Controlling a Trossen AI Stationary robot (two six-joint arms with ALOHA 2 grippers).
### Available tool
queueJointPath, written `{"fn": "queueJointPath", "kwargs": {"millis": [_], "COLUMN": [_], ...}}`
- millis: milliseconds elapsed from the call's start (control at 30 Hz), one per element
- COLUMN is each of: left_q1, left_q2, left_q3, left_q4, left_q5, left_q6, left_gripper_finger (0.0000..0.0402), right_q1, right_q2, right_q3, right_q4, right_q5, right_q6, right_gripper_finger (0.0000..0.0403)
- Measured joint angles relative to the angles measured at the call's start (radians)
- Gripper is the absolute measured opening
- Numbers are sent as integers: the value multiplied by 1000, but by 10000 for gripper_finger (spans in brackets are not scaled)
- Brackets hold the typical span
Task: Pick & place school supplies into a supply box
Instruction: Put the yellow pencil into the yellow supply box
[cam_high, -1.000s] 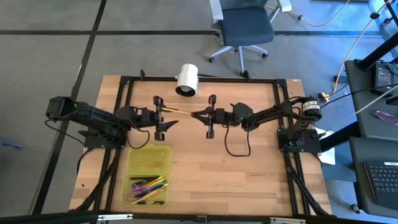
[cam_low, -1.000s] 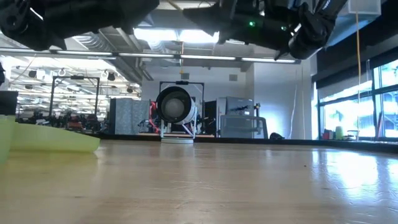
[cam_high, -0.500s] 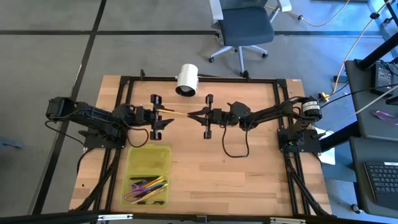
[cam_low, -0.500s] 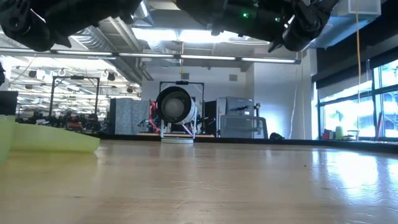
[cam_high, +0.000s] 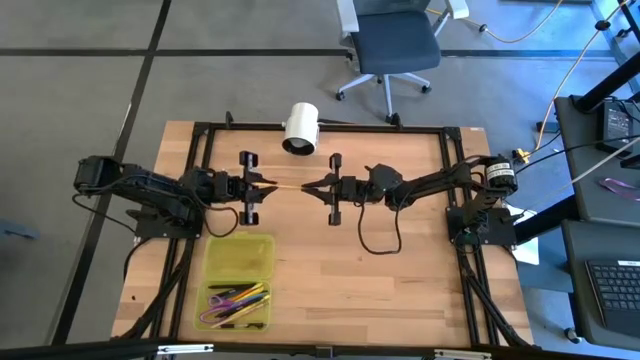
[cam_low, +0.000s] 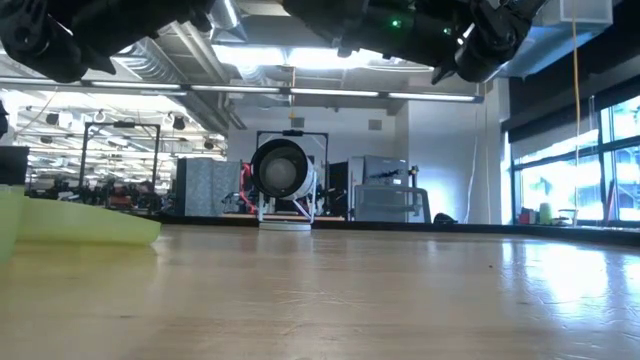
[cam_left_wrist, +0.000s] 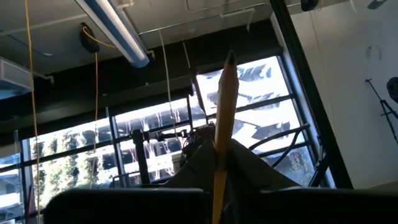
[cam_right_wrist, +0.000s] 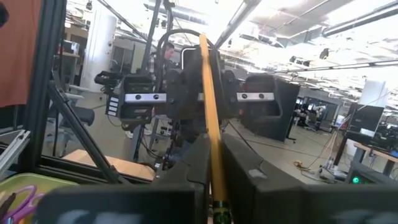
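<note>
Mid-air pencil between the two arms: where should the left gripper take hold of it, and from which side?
Probably the bare end of the pencil that points toward the left arm. The right gripper is shut on the opposite end, and the shaft lies level across the gap. The left gripper should come in along that line from its own side and close across the thin shaft.

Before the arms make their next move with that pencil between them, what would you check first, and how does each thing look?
1. Right gripper shut on the pencil: ok, its fingers pinch it in the right wrist view.
2. Left gripper holds the other end: ok, the pencil sits between its fingers in the left wrist view.
3. Pencil lifted above the table: ok, nothing lies under the arms in the low view.
4. Supply box open: ok, both halves lie flat.
5. Room in the box: ok, one half is empty.
6. White cylinder out of the way: ok, it stands apart.
</note>
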Motion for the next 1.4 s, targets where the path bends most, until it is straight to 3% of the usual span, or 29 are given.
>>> {"fn": "queueJointPath", "kwargs": {"millis": [300,600,767,967,1200,1400], "left_q1": [0,0,0,-24,-95,-245], "left_q2": [-14,-162,-282,-275,-95,128], "left_q3": [0,6,114,402,757,955], "left_q4": [-65,-441,-924,-1667,-2322,-2590], "left_q5": [-17,-156,-208,-245,-185,-40], "left_q6": [28,74,17,-166,-502,-706], "left_gripper_finger": [9,8,8,8,8,8], "right_q1": [-1,5,7,7,7,6], "right_q2": [-16,-191,-342,-403,-398,-398], "right_q3": [0,0,0,-1,-2,-1], "right_q4": [-143,-488,-839,-1083,-1213,-1302], "right_q5": [-13,-21,-20,-20,-17,25], "right_q6": [-43,-35,54,228,316,330], "right_gripper_finger": [102,185,194,192,192,192]}}
